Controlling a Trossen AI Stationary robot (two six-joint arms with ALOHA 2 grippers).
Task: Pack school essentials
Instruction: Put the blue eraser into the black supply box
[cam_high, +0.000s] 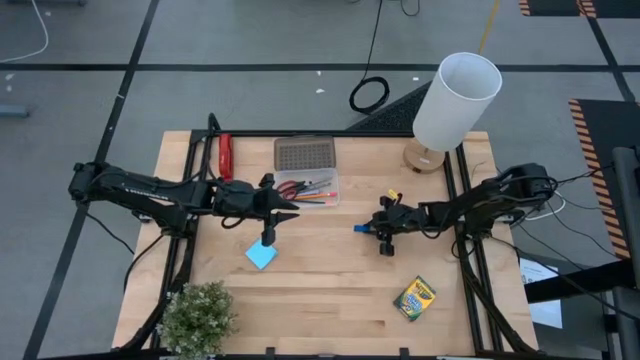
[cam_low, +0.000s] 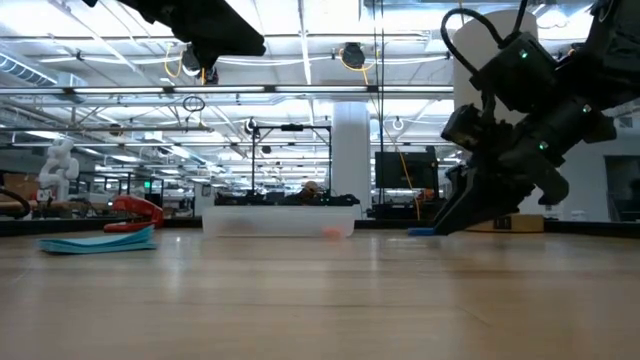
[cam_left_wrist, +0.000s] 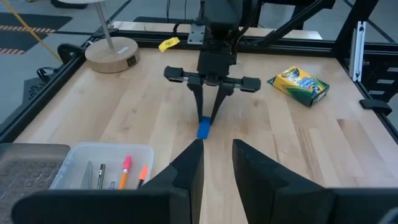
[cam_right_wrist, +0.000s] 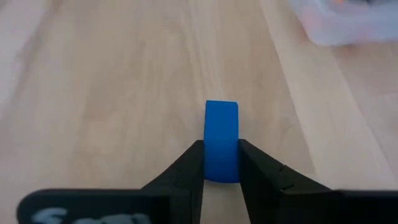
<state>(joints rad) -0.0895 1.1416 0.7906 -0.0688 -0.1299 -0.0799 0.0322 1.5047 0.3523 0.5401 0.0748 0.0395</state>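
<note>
Right gripper (cam_right_wrist: 221, 163) clamped on the tiny blue eraser (cam_right_wrist: 221, 140) (low over the table (cam_high: 330, 280)), left gripper (cam_left_wrist: 217, 163) parted

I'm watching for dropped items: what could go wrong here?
The right gripper pinches the eraser only by its rear end, most of it sticking out ahead, so it may twist or slip free during the carry. The left gripper hovers open right beside the clear box, so the arms could crowd each other if the eraser is delivered there. The box already holds pencils, so a dropped eraser might bounce off them.
</note>
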